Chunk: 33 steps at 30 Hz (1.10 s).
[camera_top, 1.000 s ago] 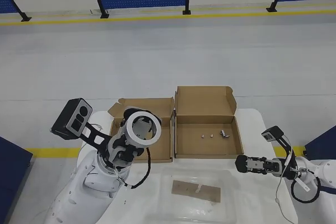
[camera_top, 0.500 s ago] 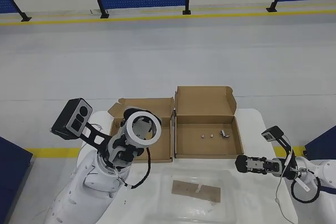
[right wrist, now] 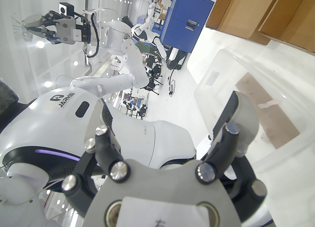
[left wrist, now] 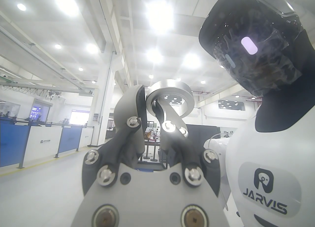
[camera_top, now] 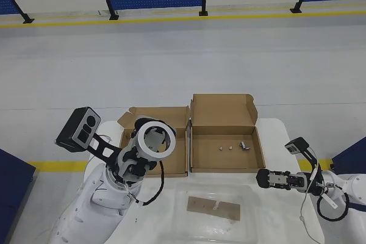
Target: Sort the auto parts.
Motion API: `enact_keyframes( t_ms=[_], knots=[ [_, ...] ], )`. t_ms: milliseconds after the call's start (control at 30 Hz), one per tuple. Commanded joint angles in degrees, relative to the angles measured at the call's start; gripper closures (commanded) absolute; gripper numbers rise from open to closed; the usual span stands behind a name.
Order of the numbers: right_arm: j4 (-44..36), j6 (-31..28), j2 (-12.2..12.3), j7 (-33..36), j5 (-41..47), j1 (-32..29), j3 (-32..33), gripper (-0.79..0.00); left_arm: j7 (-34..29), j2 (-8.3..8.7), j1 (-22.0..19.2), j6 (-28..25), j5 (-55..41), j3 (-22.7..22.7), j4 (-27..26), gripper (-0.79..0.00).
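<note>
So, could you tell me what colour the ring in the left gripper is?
Silver ring; left wrist view.

You're in a factory hall set up as a robot test floor. There's a high girdered ceiling (left wrist: 118, 4) with rows of lamps, and a grey coated floor with a yellow line (camera_top: 171, 18). Blue-and-white barrier panels (left wrist: 12, 141) fence it off. You can see a blue steel cabinet (right wrist: 187, 18), with another white humanoid robot (right wrist: 144, 31) beside it. Cardboard boxes (camera_top: 222, 110) sit on a white table (camera_top: 273, 137).
</note>
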Motion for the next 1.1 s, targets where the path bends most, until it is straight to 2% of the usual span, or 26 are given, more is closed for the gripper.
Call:
enact_keyframes(
  t_ms=[0,133,300,733,1067],
  knots=[
    [0.0,0.0,0.0,0.0,0.0,0.0,0.0,-0.785,0.0,0.0,0.0,0.0,0.0,0.0,0.0,0.0],
    [0.0,0.0,0.0,0.0,0.0,0.0,0.0,-0.785,-0.4,-0.04,0.4,0.5,-0.2,0.0,-0.3,0.0],
    [0.0,0.0,0.0,0.0,0.0,0.0,0.0,-0.785,-4.1,0.04,1.9,0.0,0.1,-1.4,1.0,0.0],
    [0.0,0.0,0.0,0.0,0.0,0.0,0.0,-0.785,-13.4,1.29,10.5,-1.1,-0.6,-7.6,11.1,0.0],
    [0.0,0.0,0.0,0.0,0.0,0.0,0.0,-0.785,-14.1,1.33,10.8,-1.1,0.5,-8.5,10.6,0.0]
  ],
)
